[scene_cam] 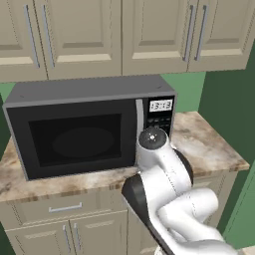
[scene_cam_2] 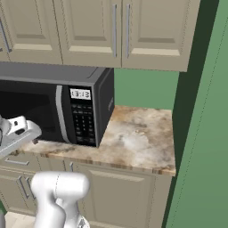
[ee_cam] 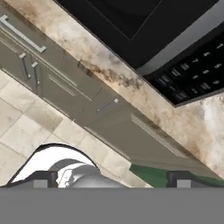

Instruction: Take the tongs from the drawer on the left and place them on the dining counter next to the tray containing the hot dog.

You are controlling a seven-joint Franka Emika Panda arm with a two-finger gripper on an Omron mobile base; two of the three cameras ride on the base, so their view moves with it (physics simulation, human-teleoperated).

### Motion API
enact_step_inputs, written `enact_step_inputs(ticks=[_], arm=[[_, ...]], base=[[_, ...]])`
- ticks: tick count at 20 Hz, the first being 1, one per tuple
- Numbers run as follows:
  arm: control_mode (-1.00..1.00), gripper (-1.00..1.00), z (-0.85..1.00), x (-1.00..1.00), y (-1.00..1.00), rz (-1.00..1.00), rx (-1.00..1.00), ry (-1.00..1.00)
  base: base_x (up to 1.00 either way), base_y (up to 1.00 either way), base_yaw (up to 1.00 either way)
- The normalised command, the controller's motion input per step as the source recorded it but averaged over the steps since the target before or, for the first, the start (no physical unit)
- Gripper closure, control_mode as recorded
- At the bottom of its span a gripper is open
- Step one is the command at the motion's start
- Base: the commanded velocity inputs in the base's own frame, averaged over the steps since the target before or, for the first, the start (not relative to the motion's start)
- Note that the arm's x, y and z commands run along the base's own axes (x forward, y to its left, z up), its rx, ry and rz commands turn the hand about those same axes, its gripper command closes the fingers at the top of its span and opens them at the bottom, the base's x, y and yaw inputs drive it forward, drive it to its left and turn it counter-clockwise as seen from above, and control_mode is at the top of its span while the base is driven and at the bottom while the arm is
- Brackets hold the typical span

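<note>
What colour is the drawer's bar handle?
Silver, on the beige drawer; its handle shows best in the left base view.

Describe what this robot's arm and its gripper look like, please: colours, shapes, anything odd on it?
The arm is made of thick, rounded, glossy white segments with dark grey-black bands at the joints, and one joint ends in a round grey cap. No cables show, but there are small black markings near the base. In the hand view the gripper ends in two small dark, blocky finger tips, each with a lighter grey square patch.

A boxy black-fronted microwave (scene_cam: 84,127) with a dark grey top sits on a mottled beige-brown marble worktop (scene_cam_2: 138,138). Panelled beige cabinet doors (scene_cam: 79,35) carry silver bar handles. The wall (scene_cam_2: 142,87) is green. Pale beige square floor tiles (ee_cam: 30,127) have lighter seams.
</note>
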Motion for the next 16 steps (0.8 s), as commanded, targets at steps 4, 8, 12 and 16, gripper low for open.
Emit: enact_step_inputs(ticks=[4,8,12,16], arm=[[-1.0,-1.0,-0.58,-0.61,1.0,0.28,-0.31,-0.1],[-1.0,-1.0,-0.64,-0.63,1.0,0.25,-0.4,-0.13],[-1.0,-1.0,-0.69,-0.61,1.0,0.26,-0.35,-0.13],[-1.0,-1.0,-0.7,-0.06,0.55,0.19,-0.18,-0.09]], base=[[0.0,0.0,0.0],[0.0,0.0,0.0],[0.0,0.0,0.0],[0.0,0.0,0.0]])
